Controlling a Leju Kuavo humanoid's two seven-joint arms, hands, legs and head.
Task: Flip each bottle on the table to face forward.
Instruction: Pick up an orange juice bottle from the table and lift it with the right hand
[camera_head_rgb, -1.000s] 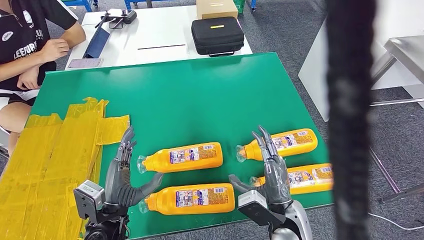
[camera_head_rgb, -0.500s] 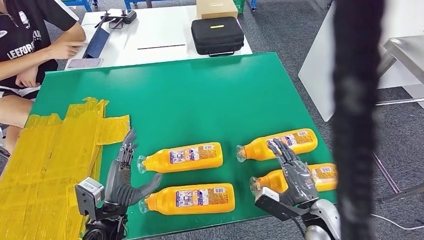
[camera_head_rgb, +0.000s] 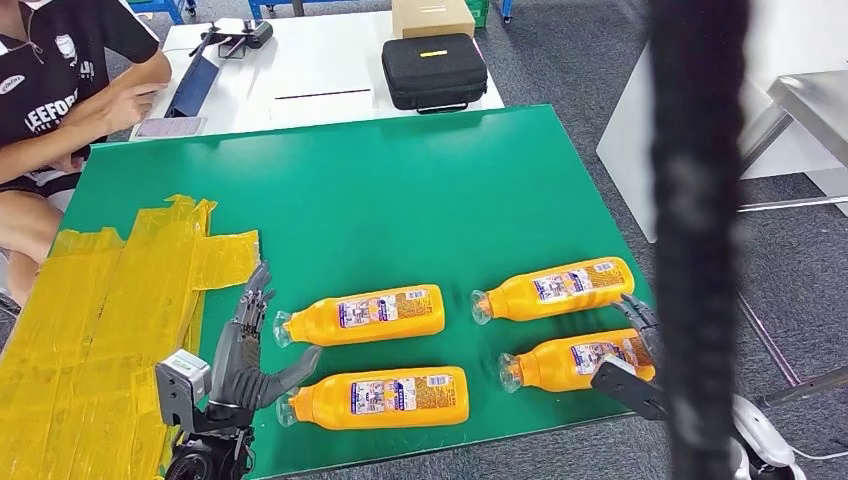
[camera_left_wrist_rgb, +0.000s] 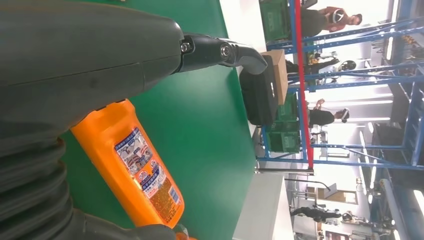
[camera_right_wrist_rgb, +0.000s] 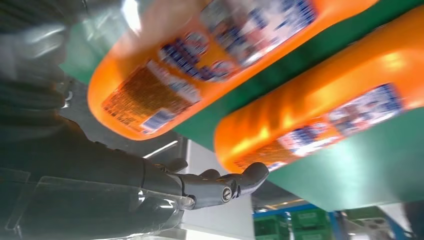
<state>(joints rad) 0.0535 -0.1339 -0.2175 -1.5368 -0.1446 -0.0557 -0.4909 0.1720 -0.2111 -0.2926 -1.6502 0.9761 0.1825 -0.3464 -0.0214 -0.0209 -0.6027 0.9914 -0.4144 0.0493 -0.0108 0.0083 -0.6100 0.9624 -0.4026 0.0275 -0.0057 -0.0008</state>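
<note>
Four orange bottles lying flat on green table (camera_head_rgb: 400, 190), labels up.
My left hand (camera_head_rgb: 245, 350) fingers spread, empty; right hand (camera_head_rgb: 640, 355) beside near-right bottle (camera_head_rgb: 570, 360), fingers' state unclear.

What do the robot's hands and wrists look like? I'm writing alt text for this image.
The left hand has dark grey metallic fingers with visible joints and a thick grey thumb, behind it a silver boxy wrist block. Its wrist view shows a grey ribbed cover. The right hand has the same dark fingers, with a dark wrist block and a glossy silver-white forearm shell below.
</note>
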